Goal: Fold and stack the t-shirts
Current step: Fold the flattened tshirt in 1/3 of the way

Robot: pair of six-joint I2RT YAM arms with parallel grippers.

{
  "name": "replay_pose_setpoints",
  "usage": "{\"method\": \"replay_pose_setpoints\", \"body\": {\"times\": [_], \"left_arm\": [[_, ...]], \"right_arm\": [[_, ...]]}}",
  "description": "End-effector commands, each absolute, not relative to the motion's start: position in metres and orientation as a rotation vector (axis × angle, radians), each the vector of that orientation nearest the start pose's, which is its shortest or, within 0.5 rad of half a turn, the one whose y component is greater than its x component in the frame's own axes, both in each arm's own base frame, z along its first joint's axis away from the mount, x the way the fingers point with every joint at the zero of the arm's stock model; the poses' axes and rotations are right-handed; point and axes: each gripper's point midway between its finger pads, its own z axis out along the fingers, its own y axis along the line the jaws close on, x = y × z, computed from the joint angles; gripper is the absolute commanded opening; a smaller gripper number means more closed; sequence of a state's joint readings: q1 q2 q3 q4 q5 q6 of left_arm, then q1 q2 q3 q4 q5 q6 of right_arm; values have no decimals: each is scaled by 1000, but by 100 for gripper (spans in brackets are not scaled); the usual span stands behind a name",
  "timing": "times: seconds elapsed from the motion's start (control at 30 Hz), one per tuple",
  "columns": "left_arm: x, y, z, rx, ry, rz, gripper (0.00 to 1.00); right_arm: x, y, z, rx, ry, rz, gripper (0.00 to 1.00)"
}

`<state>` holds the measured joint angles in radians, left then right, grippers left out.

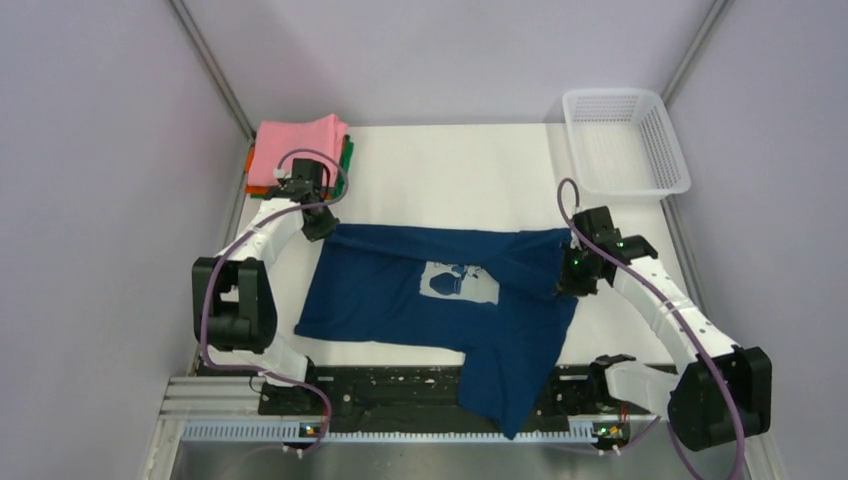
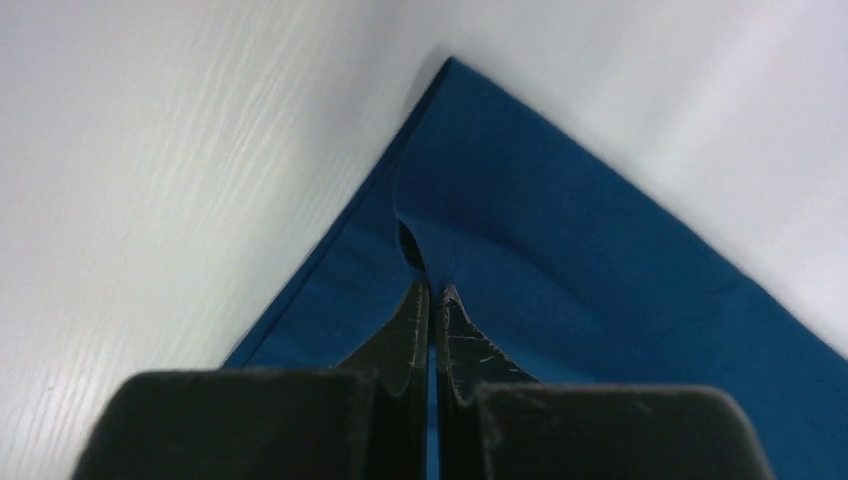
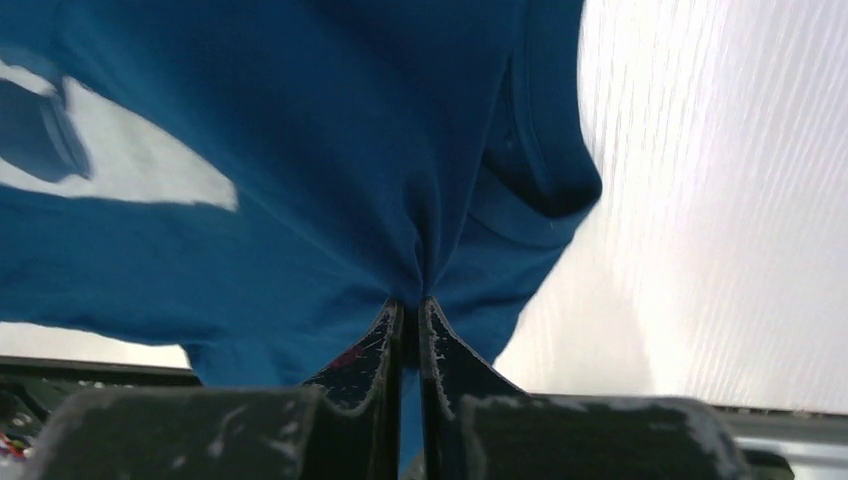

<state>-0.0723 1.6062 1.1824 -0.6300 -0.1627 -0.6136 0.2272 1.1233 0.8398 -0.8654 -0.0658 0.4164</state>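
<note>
The navy t-shirt (image 1: 420,300) with a white chest print lies spread across the table's middle, partly folded, one part hanging over the near edge. My left gripper (image 1: 318,222) is shut on its far left corner; in the left wrist view (image 2: 432,288) cloth is pinched between the jaws. My right gripper (image 1: 572,280) is shut on the shirt's right edge, lifted a little; it also shows in the right wrist view (image 3: 410,302), with the navy t-shirt (image 3: 300,150) bunched at the tips. A stack of folded t-shirts (image 1: 300,148), pink on top, with green and orange below, sits far left.
A white mesh basket (image 1: 625,140) stands at the far right corner. The black rail (image 1: 400,385) with the arm bases runs along the near edge. Grey walls close in the table on both sides.
</note>
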Motion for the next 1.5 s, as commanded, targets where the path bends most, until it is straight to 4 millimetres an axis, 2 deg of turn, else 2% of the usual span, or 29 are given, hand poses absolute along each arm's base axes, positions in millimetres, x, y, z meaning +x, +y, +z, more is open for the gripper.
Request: {"method": "replay_pose_setpoints", "body": {"times": [0.0,0.1,0.17,0.2,0.23,0.27,0.3,0.37,0.47,0.57,0.67,0.8,0.83,0.97,1.1,1.2,1.3,1.47], "left_arm": [[353,-7,95,-793,2488,69,3],[344,-2,95,-819,2494,107,32],[340,-3,101,-827,2491,97,51],[339,-4,106,-832,2481,87,68],[339,-4,111,-831,2471,79,94],[338,-4,117,-828,2463,72,98],[338,-5,123,-826,2450,59,99],[342,-12,136,-804,2418,-13,99],[355,-37,145,-720,2395,-209,99],[365,-61,136,-668,2427,-357,99],[376,-75,117,-649,2461,-429,99],[394,-81,92,-661,2491,-453,99],[397,-81,85,-669,2504,-448,99],[400,-81,57,-709,2571,-418,99],[399,-74,38,-757,2599,-350,99],[399,-67,32,-788,2602,-295,99],[403,-61,30,-809,2602,-243,99],[417,-54,31,-831,2584,-186,99]], "right_arm": [[181,75,76,315,2818,272,15],[176,72,69,323,2819,249,39],[183,69,76,307,2782,232,52],[189,69,84,297,2745,236,60],[197,71,93,284,2700,256,70],[206,74,102,276,2651,280,84],[214,77,112,258,2604,308,96],[229,84,127,232,2521,360,99],[254,103,143,185,2410,488,99],[282,123,146,168,2323,605,99],[315,130,142,192,2265,620,99],[359,126,128,248,2220,544,99],[364,125,121,269,2236,529,99],[367,113,81,352,2335,423,98],[364,96,44,431,2408,286,98],[368,86,31,485,2427,224,98],[382,78,20,518,2437,189,98],[422,80,22,488,2393,210,98]]}}
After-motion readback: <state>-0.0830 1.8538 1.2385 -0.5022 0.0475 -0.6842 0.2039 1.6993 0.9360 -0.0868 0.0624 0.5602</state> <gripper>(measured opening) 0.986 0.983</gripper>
